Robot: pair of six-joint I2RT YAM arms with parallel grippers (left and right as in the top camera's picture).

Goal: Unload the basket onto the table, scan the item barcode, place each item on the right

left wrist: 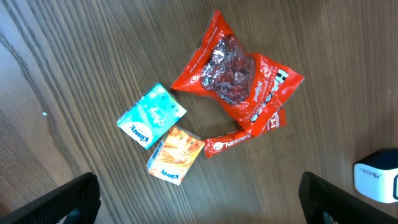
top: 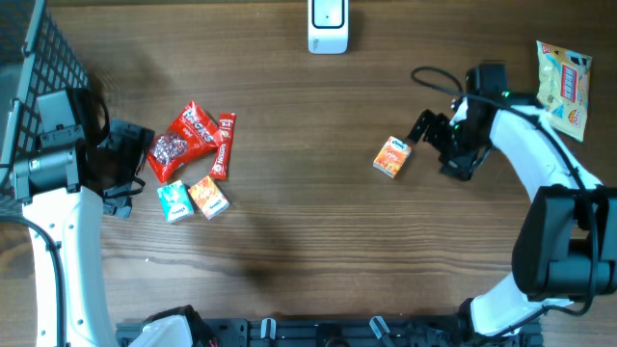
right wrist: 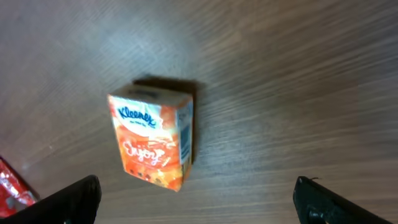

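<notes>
Find the orange Kleenex pack (right wrist: pixel 155 140) lying free on the wooden table (top: pixel 289 241), right of centre, printed face up, clear of every finger. Note the right gripper (top: pixel 434 145) just to its right, jaws spread wide and holding nothing. Note the left gripper (left wrist: pixel 199 205) likewise wide apart and empty, hovering over the left-hand pile: red candy bag (left wrist: pixel 239 78), red bar (left wrist: pixel 239 138), teal tissue pack (left wrist: pixel 151 116) and a second orange pack (left wrist: pixel 175 155). Leave that pile alone for now. Centre the right jaws over the lone pack, line them across its long edges rather than its ends, come straight down and close on the narrow sides, keeping the pads off any panel meant for reading. Look for the barcode first: possibly on the bluish side panel facing right in the wrist view, but too blurred to say. Lift level, carry toward the white scanner (top: pixel 328 27) at the far edge, centre, and turn the coded face squarely to its window, holding steady there. Watch for a light, soft pack skidding on the wood under a one-sided touch. Squeeze gently to avoid crushing.
</notes>
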